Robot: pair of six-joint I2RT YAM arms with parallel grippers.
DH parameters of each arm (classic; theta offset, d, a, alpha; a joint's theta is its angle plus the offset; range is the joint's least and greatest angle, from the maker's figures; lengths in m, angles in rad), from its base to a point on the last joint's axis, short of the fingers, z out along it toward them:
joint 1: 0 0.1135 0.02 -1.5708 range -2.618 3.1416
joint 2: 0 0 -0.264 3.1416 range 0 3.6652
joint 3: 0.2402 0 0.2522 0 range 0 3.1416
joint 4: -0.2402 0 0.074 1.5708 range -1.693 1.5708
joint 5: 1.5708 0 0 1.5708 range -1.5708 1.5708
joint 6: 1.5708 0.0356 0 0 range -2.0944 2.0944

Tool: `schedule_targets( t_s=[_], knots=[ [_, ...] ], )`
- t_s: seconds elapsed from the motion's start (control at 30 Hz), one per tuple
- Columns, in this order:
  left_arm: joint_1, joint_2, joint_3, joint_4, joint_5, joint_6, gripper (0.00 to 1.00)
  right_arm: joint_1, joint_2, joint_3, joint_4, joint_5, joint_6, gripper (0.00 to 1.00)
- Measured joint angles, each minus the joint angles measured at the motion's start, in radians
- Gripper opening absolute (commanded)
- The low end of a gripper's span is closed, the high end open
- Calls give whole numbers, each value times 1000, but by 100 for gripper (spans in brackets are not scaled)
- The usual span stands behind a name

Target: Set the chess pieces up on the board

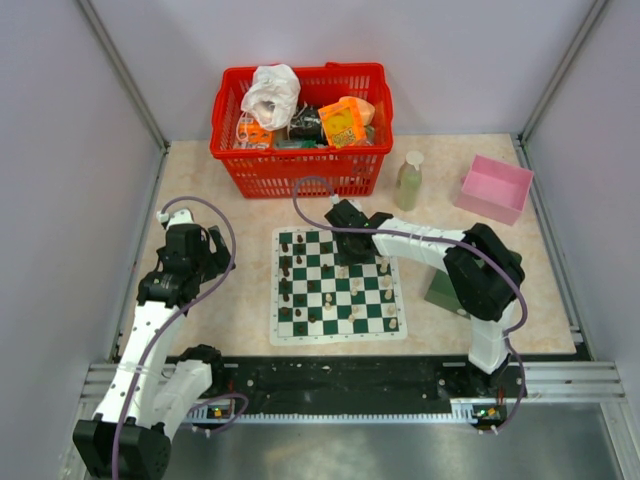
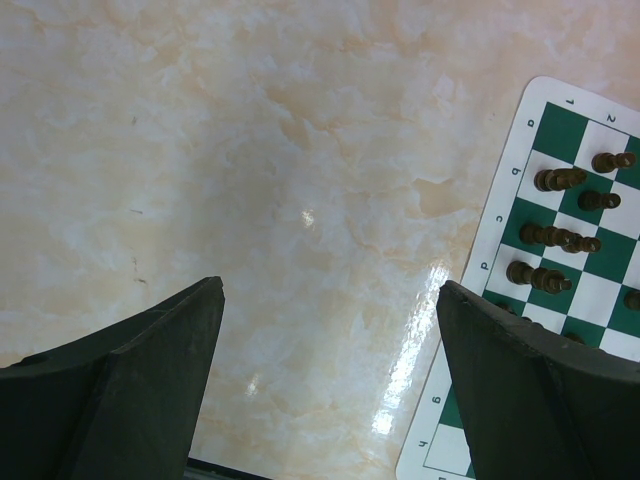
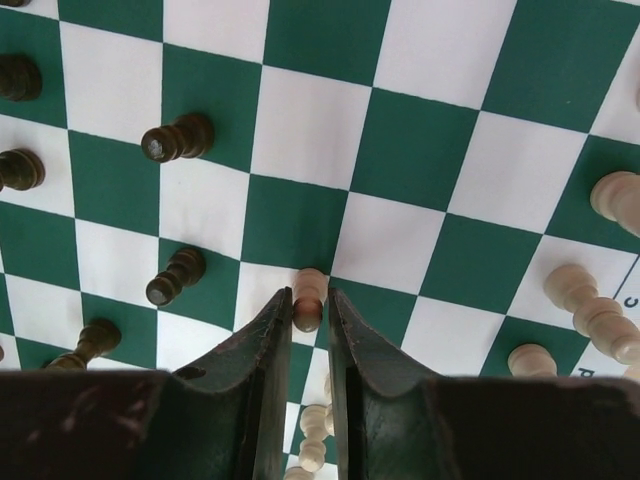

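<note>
The green-and-white board (image 1: pixel 338 337) lies mid-table. Dark brown chess pieces (image 1: pixel 286 290) stand along its left columns and cream ones (image 1: pixel 388 300) along its right. My right gripper (image 3: pixel 309 296) is down over the board's upper middle, part open around a small cream piece (image 3: pixel 309 300) that stands between its fingertips at a square's corner. More cream pieces (image 3: pixel 590 305) stand to the right and dark ones (image 3: pixel 177 138) to the left. My left gripper (image 2: pixel 330 290) hangs open over bare tabletop just left of the board's white border (image 2: pixel 500 220), holding nothing, with dark pieces (image 2: pixel 558 179) beside it.
A red basket (image 1: pixel 300 125) full of packets stands at the back. A pale bottle (image 1: pixel 409 181) and a pink box (image 1: pixel 495 187) are at the back right. A dark green box (image 1: pixel 440 290) lies right of the board, partly under the right arm.
</note>
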Motion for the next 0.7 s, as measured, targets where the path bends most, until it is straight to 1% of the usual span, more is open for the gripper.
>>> schedule_targets(
  t_s=[0.13,0.17,0.23,0.3,0.33,0.4,0.47,0.6,0.7],
  knots=[
    [0,0,0,0,0,0,93,-5,-8,0,0,22,-11,20],
    [0,0,0,0,0,0,93,-8,-11,1,0,27,-15,19],
    [0,0,0,0,0,0,93,-21,-17,7,-1,32,-23,15],
    [0,0,0,0,0,0,93,-37,-18,19,3,31,-28,15],
    [0,0,0,0,0,0,93,-46,-18,25,6,31,-31,16],
    [0,0,0,0,0,0,93,-59,-19,33,10,31,-34,22],
    [0,0,0,0,0,0,93,-66,-20,34,17,26,-38,26],
    [0,0,0,0,0,0,93,-70,-22,33,18,-9,-40,32],
    [0,0,0,0,0,0,93,-70,-29,24,36,-42,-33,34]
  ],
)
